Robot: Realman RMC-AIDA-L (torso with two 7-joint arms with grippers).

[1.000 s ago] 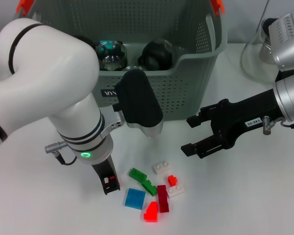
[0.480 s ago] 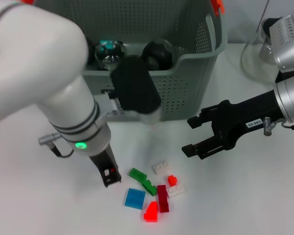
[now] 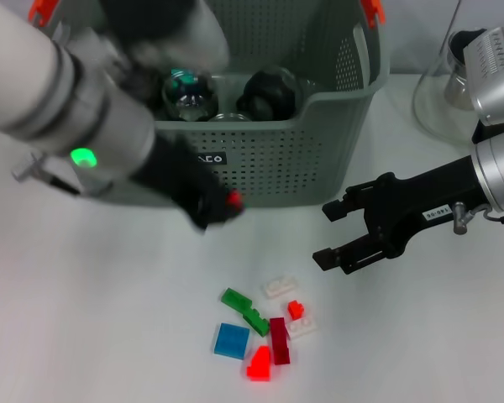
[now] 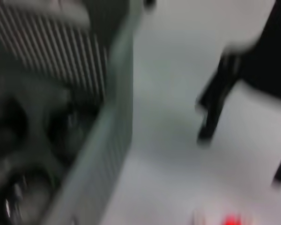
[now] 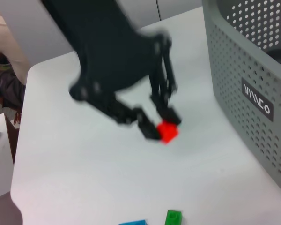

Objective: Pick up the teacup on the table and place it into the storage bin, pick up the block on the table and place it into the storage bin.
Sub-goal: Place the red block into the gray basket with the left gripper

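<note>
1. The left gripper [image 3: 227,204] is pinching a small red block [image 3: 233,199] between its fingertips, jaws narrowed right down onto it; the right wrist view is showing the same red block [image 5: 167,131] clamped at the tips, lifted clear of the table [image 3: 109,336].
2. That gripper is hanging just in front of the storage bin [image 3: 319,159], near its front wall and below its rim, with the block outside the bin.
3. The bin's black label [image 3: 208,158] is sitting just above the gripper; its white lettering is too small for me to read.
4. Inside the bin, a glass teacup [image 3: 185,88] and a dark round object [image 3: 269,94] are lying side by side.
5. Loose blocks [image 3: 260,323] are lying on the table below the gripper, well apart from it.
6. The right gripper [image 3: 329,232] is hovering with fingers spread, holding nothing, to the bin's right.
</note>
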